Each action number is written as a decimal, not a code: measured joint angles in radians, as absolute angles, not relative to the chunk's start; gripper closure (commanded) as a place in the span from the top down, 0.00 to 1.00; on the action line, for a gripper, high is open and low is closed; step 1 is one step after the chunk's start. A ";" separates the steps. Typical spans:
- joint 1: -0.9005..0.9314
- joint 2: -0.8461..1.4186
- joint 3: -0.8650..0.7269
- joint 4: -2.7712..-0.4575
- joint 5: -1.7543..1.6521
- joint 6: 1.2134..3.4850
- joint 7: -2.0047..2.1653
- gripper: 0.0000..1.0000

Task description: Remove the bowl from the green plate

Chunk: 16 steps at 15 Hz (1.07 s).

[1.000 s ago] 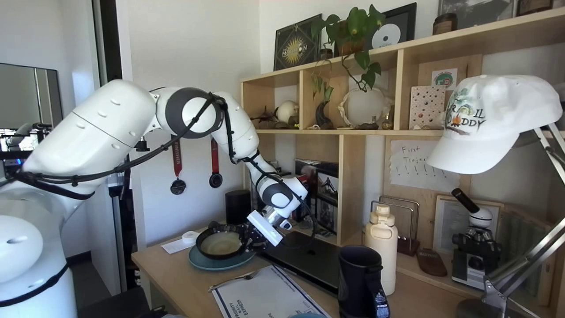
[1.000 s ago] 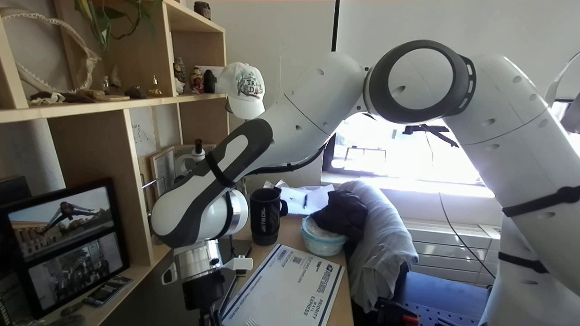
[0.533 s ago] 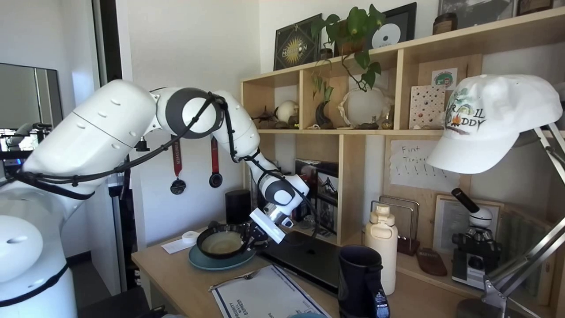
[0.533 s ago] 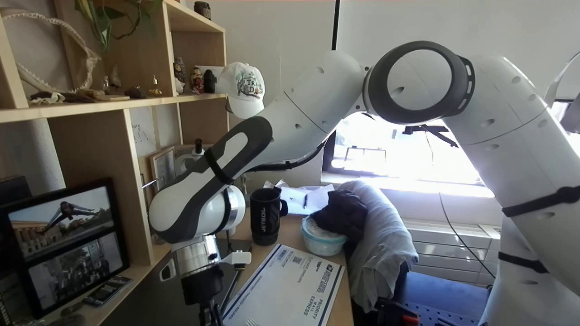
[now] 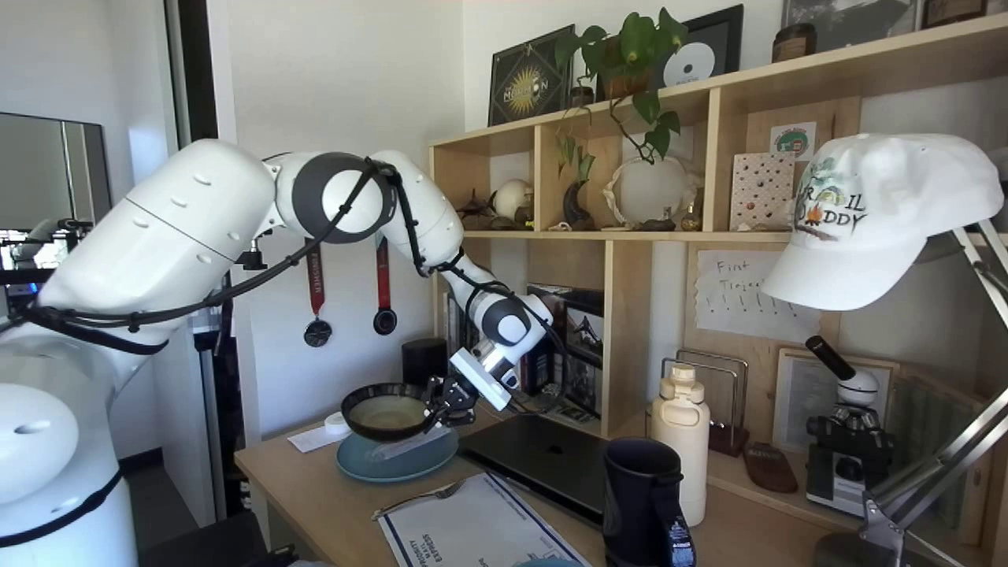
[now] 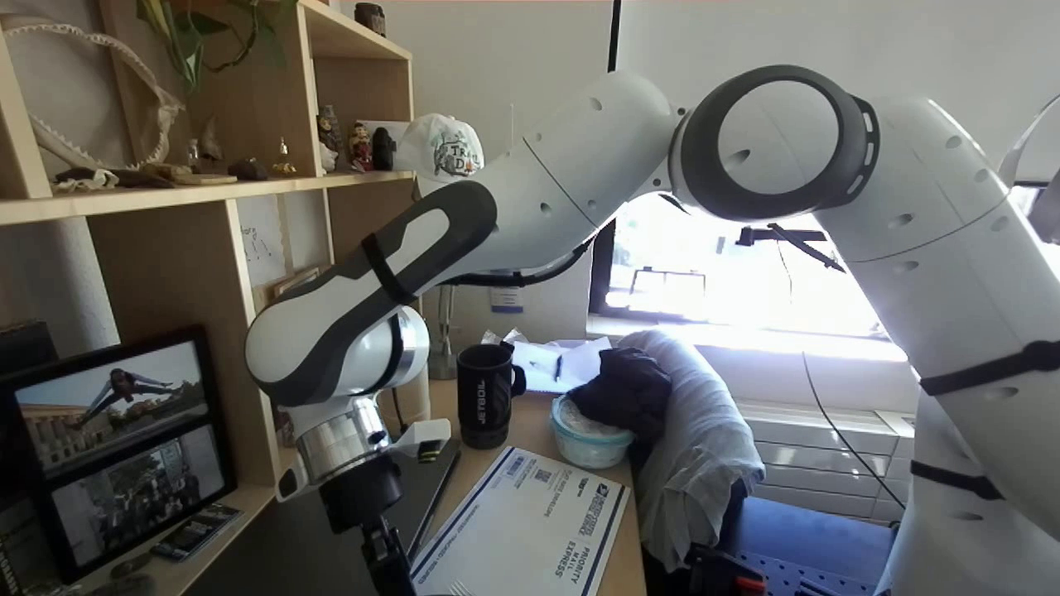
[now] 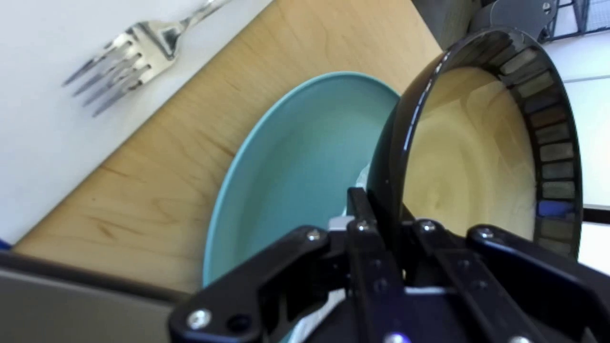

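Note:
The bowl (image 5: 383,411), tan inside with a dark outside, is held in the air a little above the green plate (image 5: 398,471) in an exterior view. My gripper (image 5: 431,403) is shut on the bowl's near rim. In the wrist view the bowl (image 7: 469,166) is tilted at the right, its wall between my gripper's fingertips (image 7: 381,202), with the plate (image 7: 295,166) below and to the left. A pale strip shows on the plate under the bowl; I cannot tell what it is. In an exterior view my gripper (image 6: 387,567) reaches the bottom edge, with bowl and plate out of view.
A dark laptop (image 5: 543,465) lies beside the plate. A mailing envelope (image 5: 472,524) with a fork (image 5: 429,496) lies in front. A black mug (image 5: 642,496) and cream bottle (image 5: 681,449) stand further right. A tape roll (image 5: 337,424) and dark cylinder (image 5: 424,368) are behind the plate.
My gripper has moved up with the bowl in it. The bowl has risen off the plate, showing a gap. The plate has not visibly moved.

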<state>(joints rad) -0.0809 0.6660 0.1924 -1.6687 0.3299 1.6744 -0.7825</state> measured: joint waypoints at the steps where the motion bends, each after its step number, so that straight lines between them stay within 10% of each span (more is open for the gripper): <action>1: -0.080 0.659 0.192 -1.656 0.323 1.654 -0.782 0.05; 16: -0.040 0.722 0.162 -1.388 0.212 1.779 -0.775 0.05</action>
<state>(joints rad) -0.0403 0.7220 0.1623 -1.3883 0.2115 1.7792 -0.7751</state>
